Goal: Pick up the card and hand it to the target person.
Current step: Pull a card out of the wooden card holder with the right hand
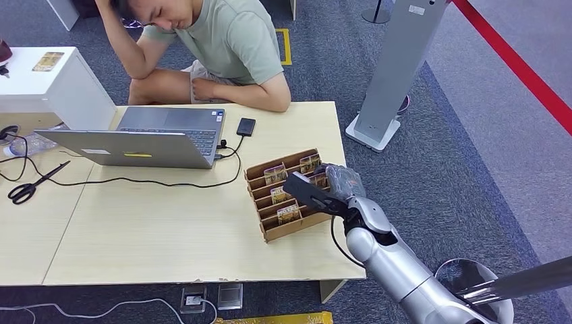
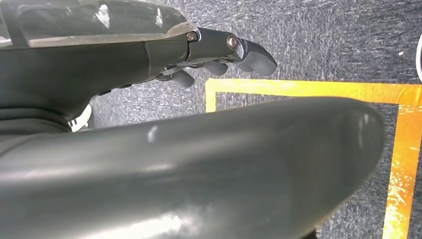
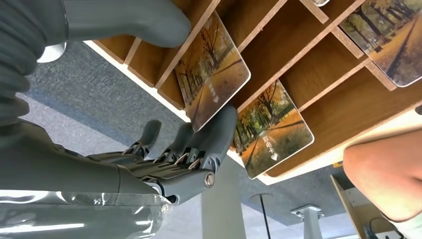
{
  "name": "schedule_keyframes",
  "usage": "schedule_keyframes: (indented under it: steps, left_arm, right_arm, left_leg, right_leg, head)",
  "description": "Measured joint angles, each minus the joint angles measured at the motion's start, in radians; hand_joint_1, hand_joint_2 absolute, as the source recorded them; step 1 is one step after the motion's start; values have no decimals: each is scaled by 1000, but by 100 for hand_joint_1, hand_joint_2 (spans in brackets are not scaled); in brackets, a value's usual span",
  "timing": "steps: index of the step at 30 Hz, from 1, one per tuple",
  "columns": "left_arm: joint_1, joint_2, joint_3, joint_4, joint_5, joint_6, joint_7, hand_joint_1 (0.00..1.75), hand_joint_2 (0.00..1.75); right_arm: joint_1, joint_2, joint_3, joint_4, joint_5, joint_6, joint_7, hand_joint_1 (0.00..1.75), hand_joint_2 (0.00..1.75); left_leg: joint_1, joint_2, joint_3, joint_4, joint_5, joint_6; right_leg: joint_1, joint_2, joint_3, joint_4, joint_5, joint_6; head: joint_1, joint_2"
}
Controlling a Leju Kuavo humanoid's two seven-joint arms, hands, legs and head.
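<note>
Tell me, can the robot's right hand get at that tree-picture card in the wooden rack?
Probably yes. The right hand is already at the slotted wooden rack; its fingers touch the edge of the autumn-tree card, with nothing in between.

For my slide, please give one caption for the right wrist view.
Right hand touching a card in the wooden rack.

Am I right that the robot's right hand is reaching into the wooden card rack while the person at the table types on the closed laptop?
Nearly. The right hand is at the wooden card rack, but the laptop is open, not closed. In the head view the person leans on the table, not typing.
</note>
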Motion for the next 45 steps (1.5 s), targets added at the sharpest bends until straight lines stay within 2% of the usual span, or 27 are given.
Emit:
schedule_keyframes:
  steps: [3,7,10,24,37,45]
  left_arm:
    - [0,0,-4,0,0,0,0,0,0]
    - [0,0,-6,0,0,0,0,0,0]
    - [0,0,-7,0,0,0,0,0,0]
    - [0,0,-12,0,0,-4,0,0,0]
    - [0,0,-32,0,-6,12,10,0,0]
    - [0,0,-33,0,10,12,0,0,0]
  right_arm:
    - [1,0,0,2,-2,0,0,79,175]
    - [1,0,0,7,-5,0,0,127,175]
    - [1,0,-1,8,-5,0,0,145,175]
    - [0,-1,-2,7,-4,-6,0,138,175]
    - [6,-2,-3,1,5,-22,1,138,175]
    - [44,-29,-35,-130,32,-50,30,138,175]
  left_leg:
    - [0,0,0,0,0,0]
    - [0,0,0,0,0,0]
    - [0,0,0,0,0,0]
    - [0,0,1,0,0,0]
    - [0,0,1,0,0,0]
    - [0,0,1,0,0,0]
  right_leg:
    - [0,0,0,0,0,0]
    - [0,0,0,0,0,0]
    - [0,0,0,0,0,0]
    - [0,0,1,0,0,0]
    - [0,0,1,0,0,0]
    - [0,1,0,0,0,0]
  head:
    - [0,0]
    - [1,0]
    - [1,0]
    - [0,0]
    - [0,0]
    - [1,0]
